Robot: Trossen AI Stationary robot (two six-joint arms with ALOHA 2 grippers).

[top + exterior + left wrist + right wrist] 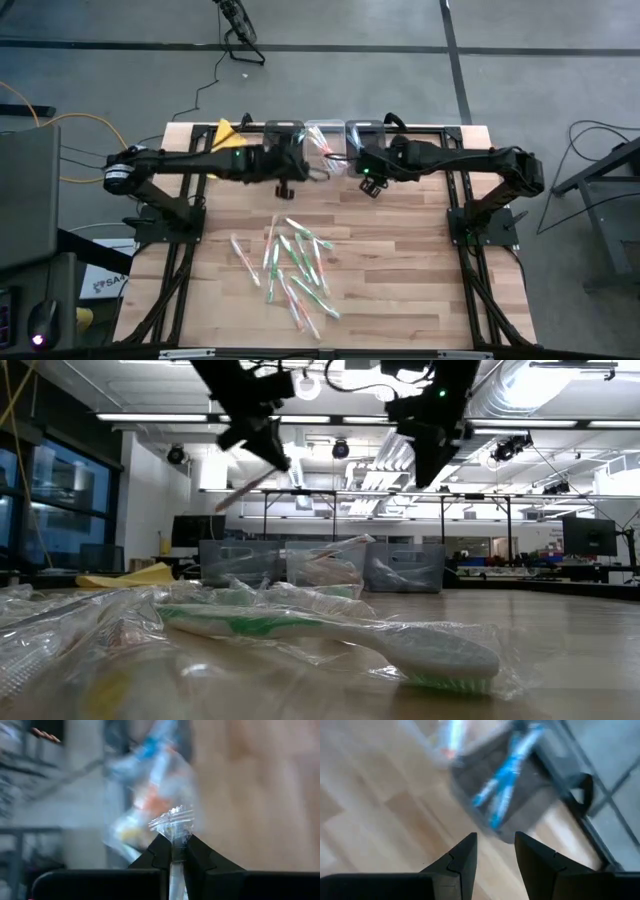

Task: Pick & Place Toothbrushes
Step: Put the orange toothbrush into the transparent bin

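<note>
Far left of the table's back edge lies the yellow cloth, out of play. Next along, the left gripper is up off the table, jaws pinched narrow on the crinkled clear wrapper of a toothbrush. In the low view that wrapped stick slants down from the fingers, its free end hanging lower and away from the bins. The middle bin sits just beside this gripper toward the right, so the left arm is nearest; my read is a short carry rightward, then a release with the stick's long axis turned along the bin.

That middle bin already holds wrapped brushes, orange and blue in the blur. The left bin I can't read (arm's over it). The right bin holds blue-handled brushes.

The right gripper hovers by its bin, fingers partly apart and empty.

Out front, the loose pile waits mid-table, well apart from both arms.
</note>
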